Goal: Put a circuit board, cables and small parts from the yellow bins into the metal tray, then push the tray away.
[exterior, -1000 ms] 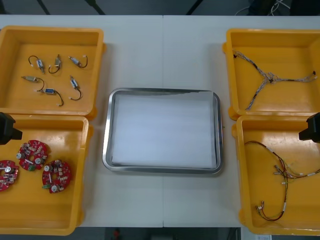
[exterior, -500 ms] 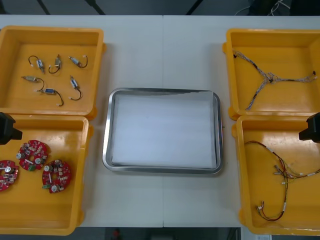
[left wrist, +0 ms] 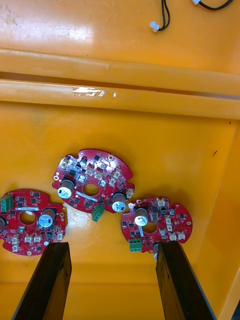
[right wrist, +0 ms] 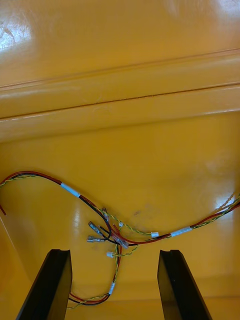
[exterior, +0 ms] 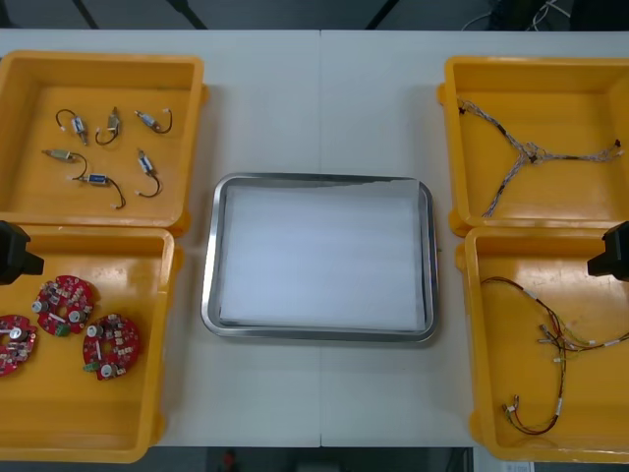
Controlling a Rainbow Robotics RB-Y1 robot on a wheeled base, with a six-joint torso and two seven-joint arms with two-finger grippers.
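Three round red circuit boards lie in the near left yellow bin. My left gripper hangs open above them, and the middle board lies just beyond its fingers. The red and yellow cable lies in the near right yellow bin. My right gripper hangs open above that cable. The metal tray, white inside, sits at the table's middle. At the far left edge the left arm shows, and at the right edge the right arm.
The far left yellow bin holds several small metal parts. The far right yellow bin holds a twisted dark and white cable. Bare table lies beyond and in front of the tray.
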